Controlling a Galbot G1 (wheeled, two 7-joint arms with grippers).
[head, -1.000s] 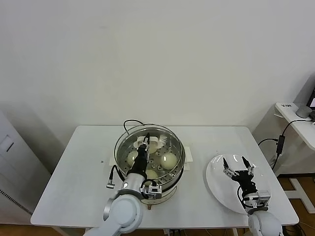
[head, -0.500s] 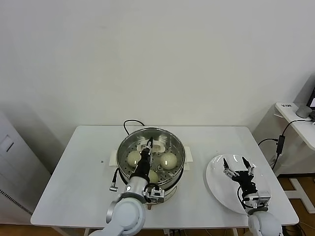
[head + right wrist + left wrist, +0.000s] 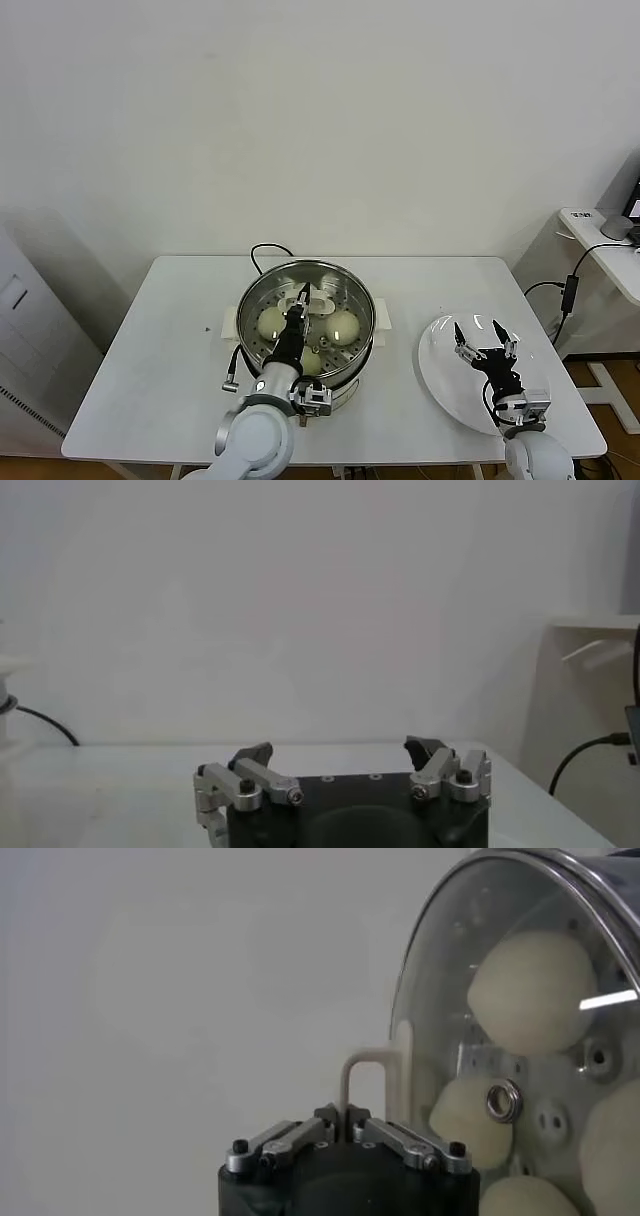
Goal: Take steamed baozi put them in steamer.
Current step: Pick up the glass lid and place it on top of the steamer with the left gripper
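**Left jaws clamped on lid handle over steamer – buns sit below and around**

Nearest the robot, the left gripper point(image 3: 300, 302) reaches out to 12 o'clock from the body and hangs over the middle of the steamer point(image 3: 368, 300). Its jaws are together, pinched on the cream loop handle point(image 3: 365, 1063) of the glass lid point(image 3: 440, 978). The handle's long axis runs up out of the jaws, and the lid disc lies alongside the handle, below it, between the jaws and the pot.

The baozi point(image 3: 271, 322) lie past that disc, i.e. below the grip and around it. In the head view one sits at 9 o'clock on the tray, one at 3 o'clock point(image 3: 342, 324) and one at 6 o'clock point(image 3: 310, 360). Through the glass in the left wrist view a 4th shows too. All look to be in the steamer already, so the loading part seems done.

Can't tell whether the lid rim touches the pot rim or floats just above it. The coming move likely turns on keeping the disc level and centred over the rim – a tilt would catch one edge.

At 3 o'clock from the pot, well apart, the right gripper point(image 3: 478, 330) waits above the white plate point(image 3: 440, 375) near the desk point(image 3: 170, 350) edge, jaws wide apart, holding nothing.

Farthest out, the black cord point(image 3: 262, 250) loops at 11 o'clock behind the steamer, not in the lid's way.
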